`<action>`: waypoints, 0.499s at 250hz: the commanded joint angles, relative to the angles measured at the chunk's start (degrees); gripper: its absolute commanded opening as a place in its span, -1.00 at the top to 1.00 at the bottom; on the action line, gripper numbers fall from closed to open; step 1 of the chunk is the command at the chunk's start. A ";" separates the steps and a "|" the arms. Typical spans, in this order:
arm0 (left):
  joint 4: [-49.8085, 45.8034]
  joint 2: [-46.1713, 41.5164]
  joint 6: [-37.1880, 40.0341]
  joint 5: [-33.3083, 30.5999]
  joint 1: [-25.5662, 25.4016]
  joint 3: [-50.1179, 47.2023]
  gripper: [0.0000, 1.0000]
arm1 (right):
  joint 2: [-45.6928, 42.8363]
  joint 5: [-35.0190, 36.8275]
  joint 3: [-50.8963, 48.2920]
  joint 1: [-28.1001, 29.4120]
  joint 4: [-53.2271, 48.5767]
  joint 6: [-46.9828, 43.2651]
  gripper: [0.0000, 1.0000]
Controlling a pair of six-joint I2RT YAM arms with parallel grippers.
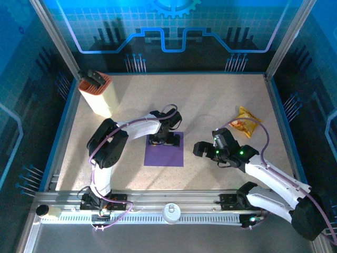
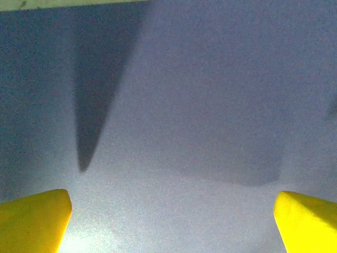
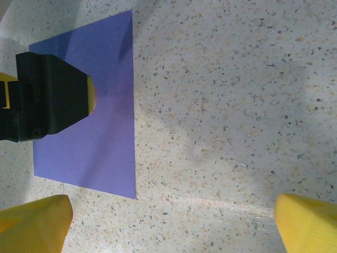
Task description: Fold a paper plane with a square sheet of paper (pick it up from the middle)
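- square sheet of paper (image 1: pixel 164 156): thin, plain purple/violet, one solid colour
- lies flat on the speckled table (image 1: pixel 221 105), near the middle, a little left of centre
- unfolded, no crease to see, edges straight, corners sharp
- edges roughly parallel to the table sides
- right wrist view: its visible corners sit flush on the surface, nothing lifted
- left wrist close-up: smooth matte surface, dark shadows across it
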 commanded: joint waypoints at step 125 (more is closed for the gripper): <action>1.80 2.76 -1.80 0.27 -0.65 -4.31 -1.00 | -2.86 0.87 -1.50 -0.87 -2.68 1.07 -0.98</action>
